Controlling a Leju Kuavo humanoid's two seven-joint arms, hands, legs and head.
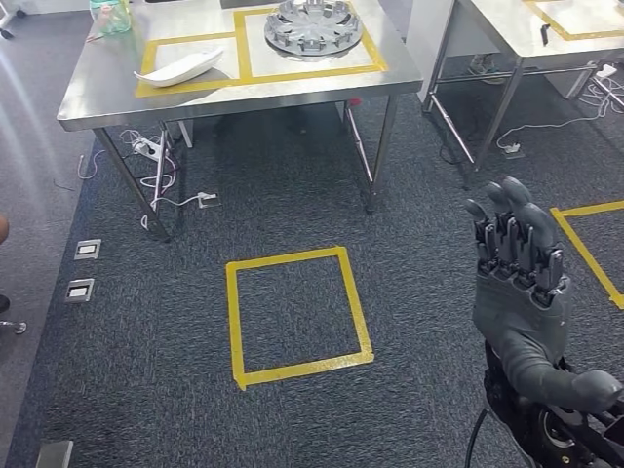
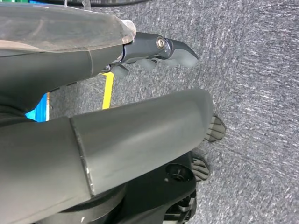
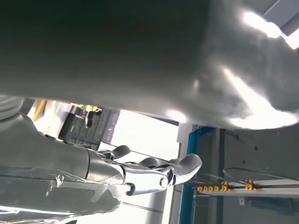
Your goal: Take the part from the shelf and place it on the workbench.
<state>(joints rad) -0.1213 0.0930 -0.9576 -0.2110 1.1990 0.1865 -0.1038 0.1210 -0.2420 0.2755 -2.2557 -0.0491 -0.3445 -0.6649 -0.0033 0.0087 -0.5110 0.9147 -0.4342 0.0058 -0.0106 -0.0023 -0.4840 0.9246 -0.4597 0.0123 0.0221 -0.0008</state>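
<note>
A steel workbench (image 1: 103, 97) stands ahead with yellow tape rectangles on its top. A white curved part (image 1: 180, 66) lies in the left rectangle. A round grey metal disc (image 1: 313, 27) sits in the right one. My right hand (image 1: 519, 283) is raised at the lower right, far from the bench, with its fingers straight and nothing in it. In the right wrist view the right hand (image 3: 141, 175) is stretched out and empty. My left hand (image 2: 141, 130) hangs over the grey carpet, its fingers (image 2: 176, 51) straight and holding nothing.
A yellow tape square (image 1: 234, 322) marks the carpet before the bench. A second steel table (image 1: 508, 29) stands at the right. Cables (image 1: 158, 175) and floor sockets (image 1: 87, 250) lie under and left of the bench. A blue shelf frame (image 3: 187, 186) stands beyond the right hand.
</note>
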